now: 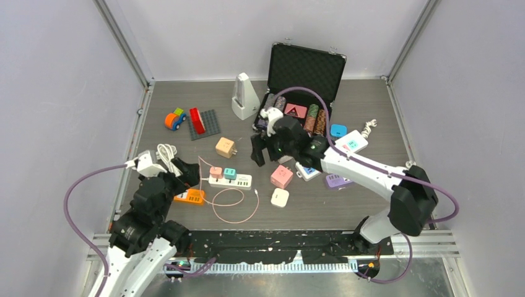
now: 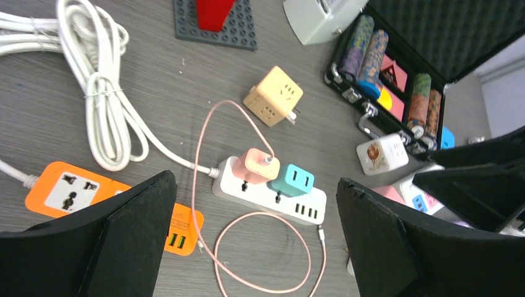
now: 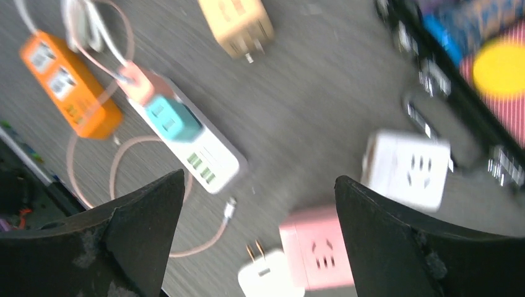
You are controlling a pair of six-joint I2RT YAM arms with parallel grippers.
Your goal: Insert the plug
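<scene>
Presently the left gripper (image 2: pixel 255 179) hangs wide and empty over the white power strip (image 2: pixel 298 200); the peach cube plug (image 2: pixel 274 96) lies loose just beyond. Right gripper (image 3: pixel 260 179) gapes too, empty. Unbraced, that strip could skid under pressing prongs, and the pink cable (image 2: pixel 226 103) might snag.

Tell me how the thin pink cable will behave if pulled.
Likely floppy: the pink cable lies in loose loops, so it should drag rather than push. One end sits in the pink adapter on the white power strip, so tugging may shift both.
</scene>
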